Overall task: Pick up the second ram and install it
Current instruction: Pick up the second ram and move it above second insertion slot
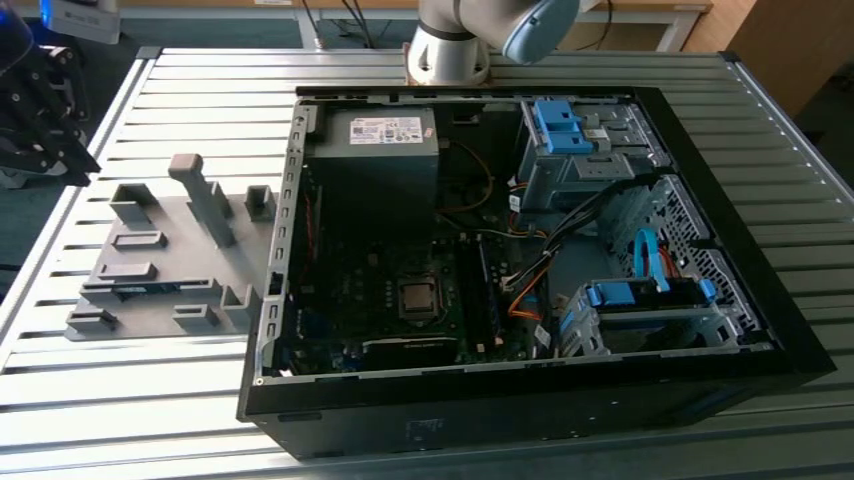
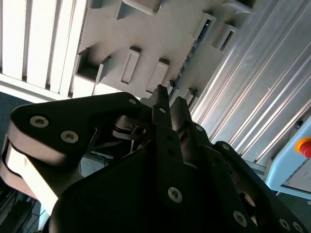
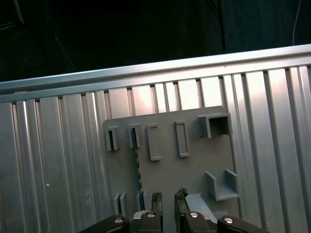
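Table [image 1: 134, 400]: silver metal, long parallel ribs, bright glare stripes.
Holder plate [image 1: 174, 265]: flat mid-grey; its blocks the same grey.
PC case [image 1: 534, 425]: black shell, grey-silver inner frame.
PSU [image 1: 380, 135]: grey w/ white label.
Drive clips [image 1: 561, 125]: bright blue.
Cables [image 1: 523, 303]: orange, some black.
Board [image 1: 347, 290]: v. dark, silver square at centre.
Arm [image 1: 447, 45]: silver base, pale blue cap.
Gripper [image 2: 170, 97]: black, silver screw heads.
Button [image 2: 305, 145]: red.

Black tool [image 2: 169, 101] with silver screw heads, on a silver-grey arm [image 1: 447, 50] with a pale blue cap.
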### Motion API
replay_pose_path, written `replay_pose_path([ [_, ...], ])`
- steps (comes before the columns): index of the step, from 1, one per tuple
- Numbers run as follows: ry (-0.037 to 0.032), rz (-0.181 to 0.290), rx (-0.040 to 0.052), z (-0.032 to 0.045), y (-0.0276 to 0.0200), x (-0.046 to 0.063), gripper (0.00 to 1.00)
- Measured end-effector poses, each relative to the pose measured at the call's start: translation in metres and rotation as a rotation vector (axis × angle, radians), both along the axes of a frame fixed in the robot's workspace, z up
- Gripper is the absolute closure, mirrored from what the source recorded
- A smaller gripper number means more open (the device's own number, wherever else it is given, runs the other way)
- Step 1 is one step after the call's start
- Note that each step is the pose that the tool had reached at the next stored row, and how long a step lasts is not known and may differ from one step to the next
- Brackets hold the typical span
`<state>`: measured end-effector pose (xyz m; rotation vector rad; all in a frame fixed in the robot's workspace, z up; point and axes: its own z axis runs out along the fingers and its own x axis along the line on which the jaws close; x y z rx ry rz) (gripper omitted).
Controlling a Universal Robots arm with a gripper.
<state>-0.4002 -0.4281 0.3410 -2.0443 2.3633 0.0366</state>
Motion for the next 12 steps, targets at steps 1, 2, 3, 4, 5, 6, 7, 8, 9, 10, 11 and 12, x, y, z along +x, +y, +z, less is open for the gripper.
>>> replay_pose_path([
  [1,-0.0001,0.000,0.0000,-0.0003,0.0000,0.0000,0.75],
  [2,-0.0001,0.000,0.0000,-0.0005,0.0000,0.0000,0.75],
  [3,-0.0001,0.000,0.0000,-0.0007,0.0000,0.0000,0.75],
  [4,-0.0001,0.000,0.0000,-0.0009,0.0000,0.0000,0.75],
  [5,0.0000,0.000,0.0000,-0.0010,0.0000,0.0000,0.75],
  [6,-0.0001,0.000,0.0000,-0.0012,0.0000,0.0000,0.75],
  [7,-0.0001,0.000,0.0000,-0.0014,0.0000,0.0000,0.75],
  [8,-0.0001,0.000,0.0000,-0.0016,0.0000,0.0000,0.75],
  [9,0.0000,0.000,0.0000,-0.0017,0.0000,0.0000,0.75],
  [10,0.0000,0.000,0.0000,-0.0019,0.0000,0.0000,0.75],
  [11,-0.0001,0.000,0.0000,-0.0021,0.0000,0.0000,0.75],
  [12,-0.0001,0.000,0.0000,-0.0023,0.0000,0.0000,0.75],
])
